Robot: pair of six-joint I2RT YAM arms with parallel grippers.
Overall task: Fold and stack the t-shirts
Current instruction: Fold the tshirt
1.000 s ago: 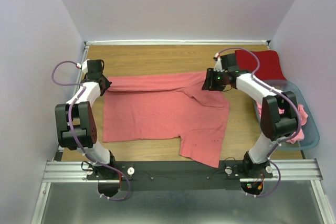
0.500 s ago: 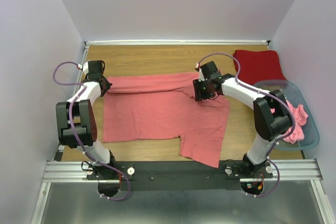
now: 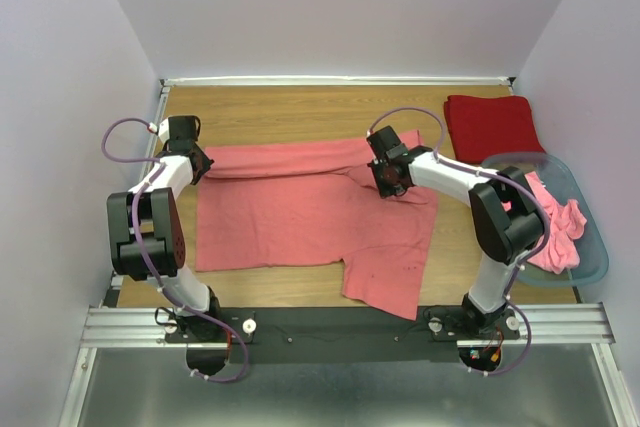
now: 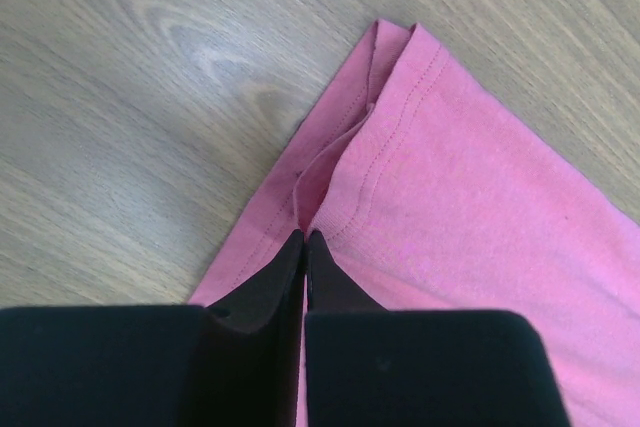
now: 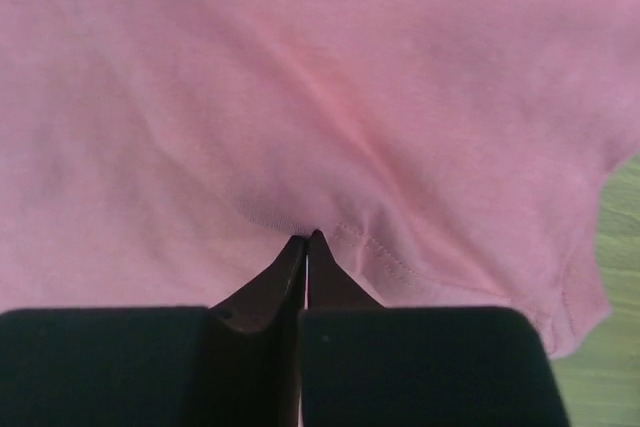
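Left gripper [image 4: 305,239]: two black fingers [image 4: 262,292] are seen pressed together at the bottom centre, with no gap left between the tips.
Grip: a raised pleat at the edge of the salmon-pink t-shirt [image 4: 480,207] is pinched at the tips.
T-shirt: laid flat to the right; a stitched hem is seen along its edge, and its corner is pointed toward the top.
Pleat: a narrow ridge is run from the tips toward that corner.
Table [image 4: 150,97]: light wood grain is shown at left and top.
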